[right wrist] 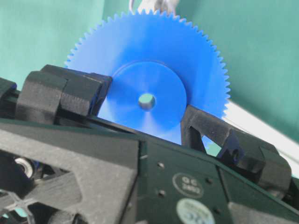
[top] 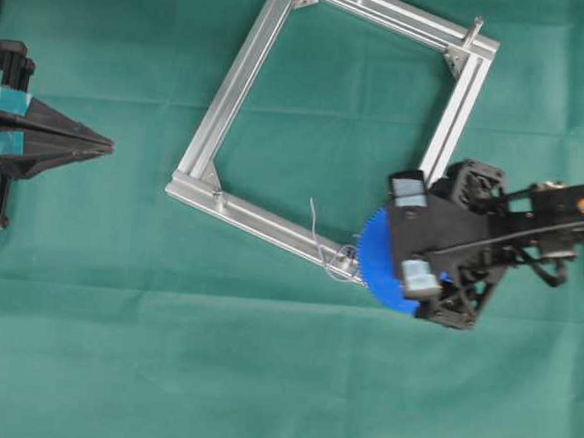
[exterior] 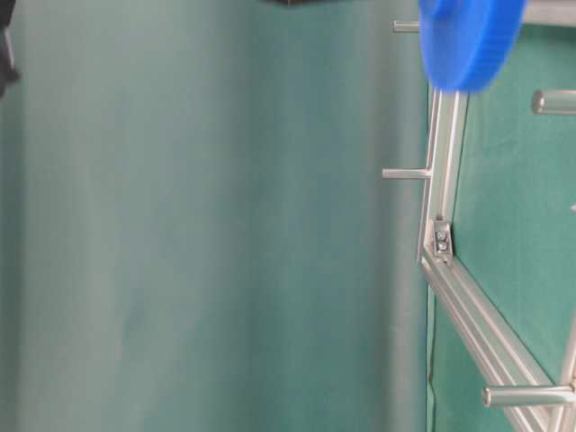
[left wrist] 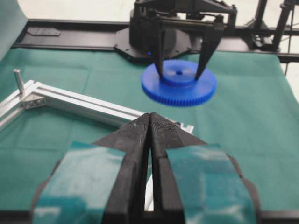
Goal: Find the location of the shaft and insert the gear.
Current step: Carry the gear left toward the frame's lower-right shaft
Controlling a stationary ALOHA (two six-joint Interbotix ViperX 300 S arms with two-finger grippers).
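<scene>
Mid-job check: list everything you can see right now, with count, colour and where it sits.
gear: one, blue, held above the cloth by the frame's near corner.
shaft: one, silvery, with pale wire curls, at that corner just left of the gear.
frame: one, silver aluminium square, centre of the cloth.
bare pins: several, silvery, standing on the frame.
cloth: one, green, covering the table.
left gripper: black, shut and empty, at the left edge.
right gripper: black, clamped on the gear's hub.
</scene>
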